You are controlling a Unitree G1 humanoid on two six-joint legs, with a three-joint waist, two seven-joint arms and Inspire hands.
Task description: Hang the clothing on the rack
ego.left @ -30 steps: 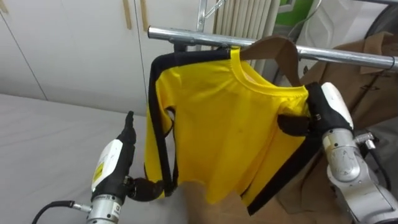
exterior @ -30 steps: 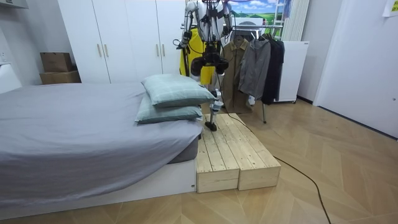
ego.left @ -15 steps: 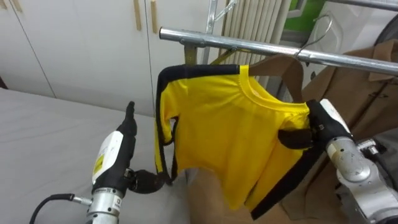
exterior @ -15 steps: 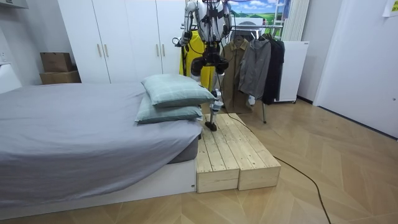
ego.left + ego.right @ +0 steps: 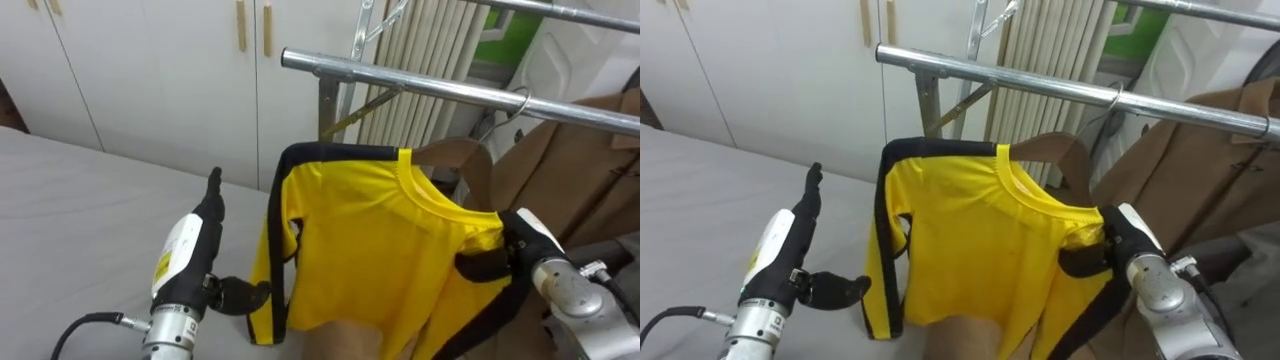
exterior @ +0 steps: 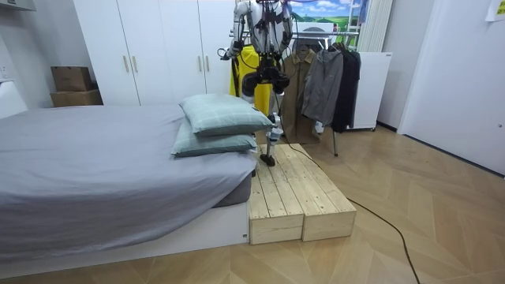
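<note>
A yellow shirt (image 5: 370,240) with black trim hangs on a wooden hanger (image 5: 455,155) just below the metal rail (image 5: 400,82). The hanger's wire hook (image 5: 517,98) is at the rail; I cannot tell whether it rests on it. My right hand (image 5: 532,240) holds the shirt's right shoulder, with its dark thumb lying across the front of the cloth. My left hand (image 5: 185,262) stands open beside the shirt's left sleeve, fingers straight up and thumb reaching toward the black edge. In the room view the shirt (image 6: 241,71) hangs at the rack's left end.
A brown coat (image 5: 585,160) hangs on the rail to the right of the shirt. White wardrobe doors (image 5: 150,80) and a radiator (image 5: 430,45) stand behind. The grey bed (image 5: 70,210) lies at the left. I stand on a wooden platform (image 6: 292,189) between the bed and the rack (image 6: 323,71).
The shirt and hanger have come down from level with the rail to just under it, my right hand moving with them. The view has shifted slightly as well.
</note>
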